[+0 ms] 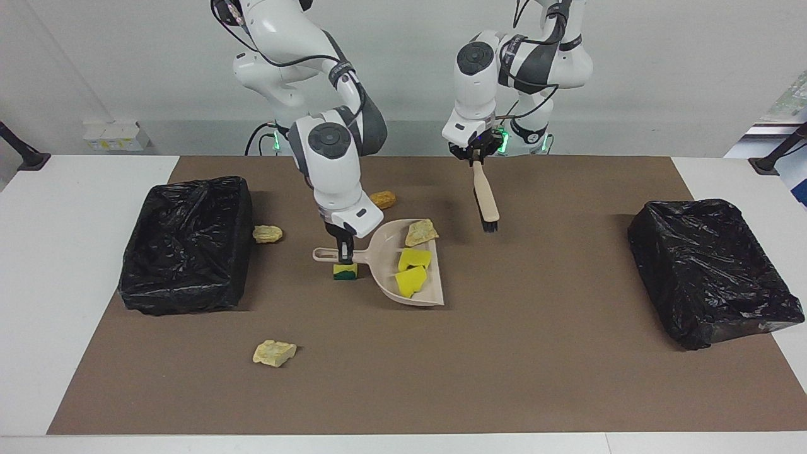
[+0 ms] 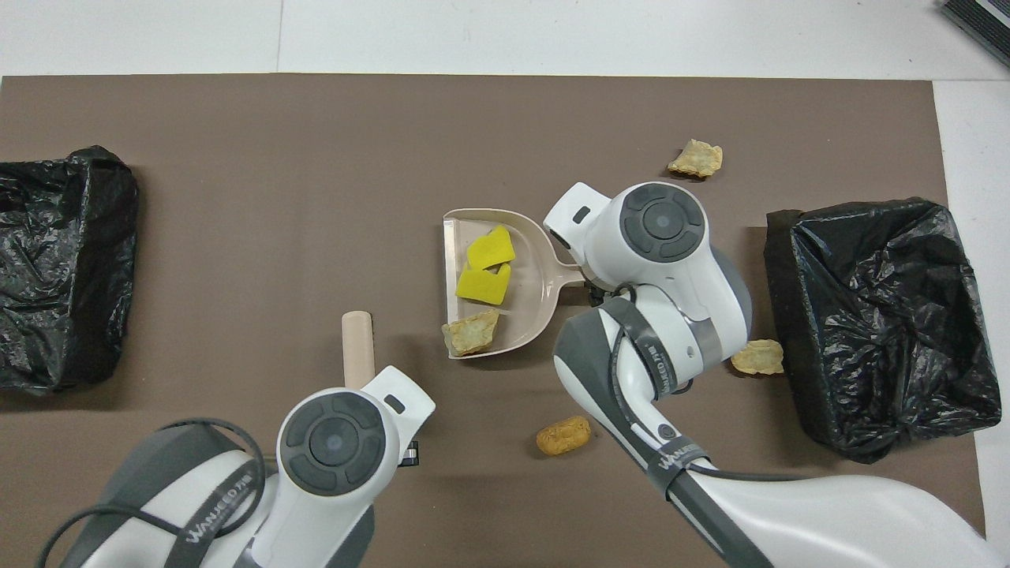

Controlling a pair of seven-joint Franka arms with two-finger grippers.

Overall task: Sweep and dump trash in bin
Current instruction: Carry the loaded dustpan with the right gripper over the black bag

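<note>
Trash lies in the dustpan, whose handle the right gripper clamps. Left gripper clamps the brush, bristles hanging off the mat.

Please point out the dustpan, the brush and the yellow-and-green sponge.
dustpan (image 1: 421, 295), facing view, bare floor near its open edge.
brush (image 1: 483, 194), facing view, middle of beige handle.
yellow-and-green sponge (image 1: 345, 272), facing view, its visible front face.

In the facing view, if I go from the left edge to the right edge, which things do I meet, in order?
Black bin → bread piece beside it → green-and-yellow sponge → dustpan holding scraps → brush → second black bin. The pale chunk and the roll are left out; they overlap others in the order.
</note>
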